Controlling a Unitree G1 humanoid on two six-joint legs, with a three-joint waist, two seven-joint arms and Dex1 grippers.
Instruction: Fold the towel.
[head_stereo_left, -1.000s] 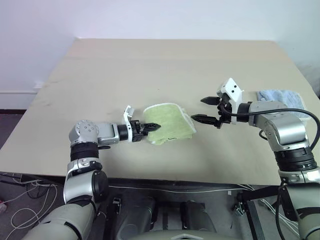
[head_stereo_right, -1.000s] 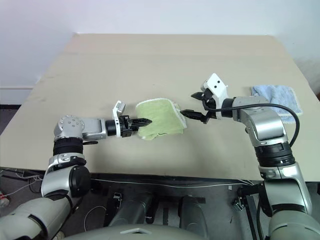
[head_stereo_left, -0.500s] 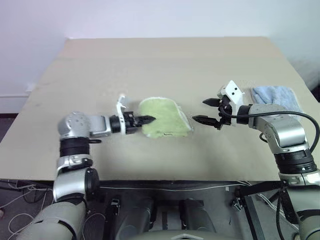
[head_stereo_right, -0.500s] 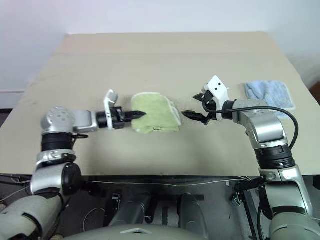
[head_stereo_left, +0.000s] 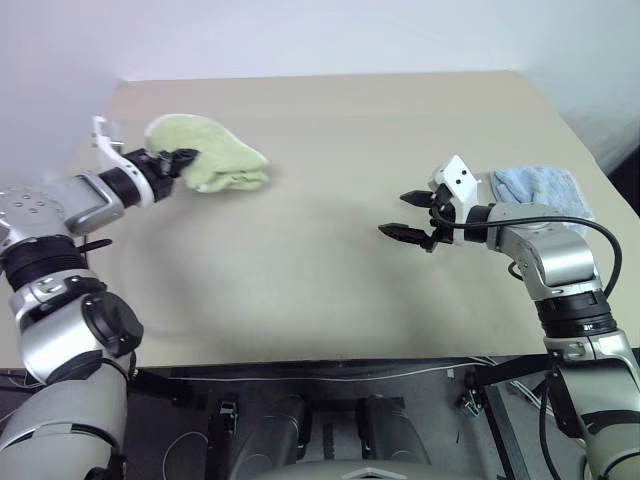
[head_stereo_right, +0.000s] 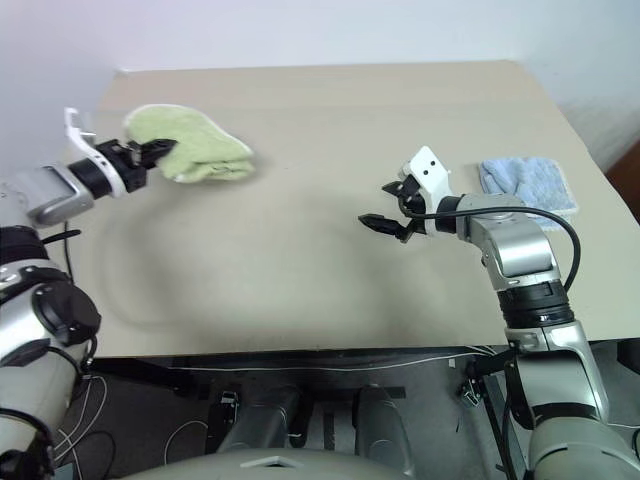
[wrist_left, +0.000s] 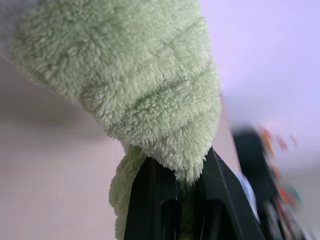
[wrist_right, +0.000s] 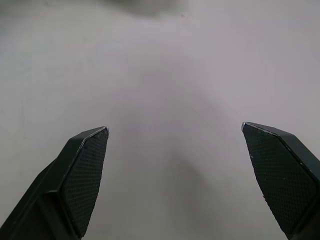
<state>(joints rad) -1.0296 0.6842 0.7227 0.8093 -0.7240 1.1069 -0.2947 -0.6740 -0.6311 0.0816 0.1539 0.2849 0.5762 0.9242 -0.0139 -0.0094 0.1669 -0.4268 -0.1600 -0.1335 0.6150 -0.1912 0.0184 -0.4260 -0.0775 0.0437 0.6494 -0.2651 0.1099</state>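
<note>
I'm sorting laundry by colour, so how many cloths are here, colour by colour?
Yellow-green: 1, the towel, bunched and pinched in the left claw over the table.
Light blue: 1, the blue cloth, lying flat behind the open right claw.
Total: 2 cloths.

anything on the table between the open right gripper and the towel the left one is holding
Nothing visible. The left gripper is shut on the towel at the table's far left; the open right gripper has only bare tabletop between them. The blue cloth lies behind it.
</note>
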